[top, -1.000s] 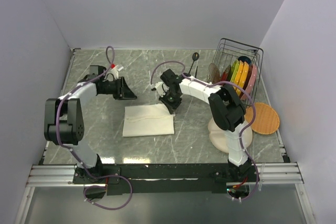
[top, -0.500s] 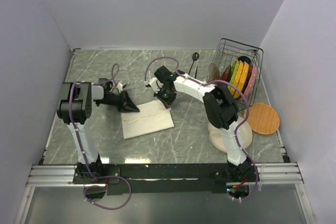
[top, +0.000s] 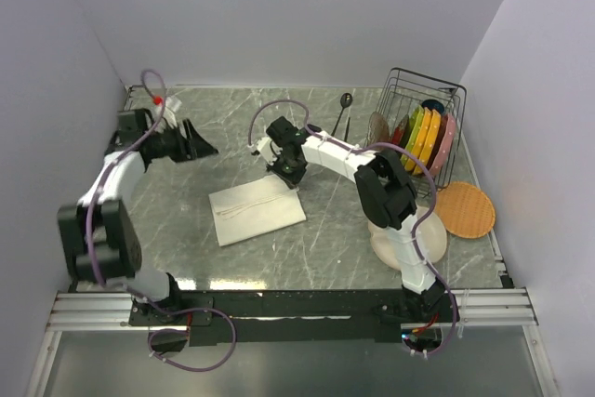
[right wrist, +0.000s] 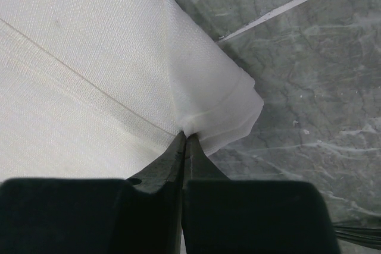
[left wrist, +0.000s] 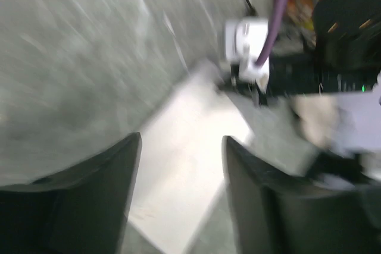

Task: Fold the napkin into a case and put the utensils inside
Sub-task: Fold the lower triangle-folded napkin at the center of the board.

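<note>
The napkin [top: 257, 212] lies folded as a flat, slightly skewed rectangle in the middle of the desk [top: 325, 258].

Top view: the right gripper [top: 290, 171] sits low on its far right corner, arm stretched forward and leftward. The left gripper [top: 198, 143] hangs well apart at far left.

Left wrist view — blurred: its fingers stand apart, nothing between them.

Right wrist view: jaws together, pinching the layered corner.

Recommendation — carry that corner across in a low arc, both layers caught, edges aligned before release.

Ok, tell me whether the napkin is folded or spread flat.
Folded: the napkin lies as a rectangle, and its corner shows stacked layers pinched in the right tool.
</note>
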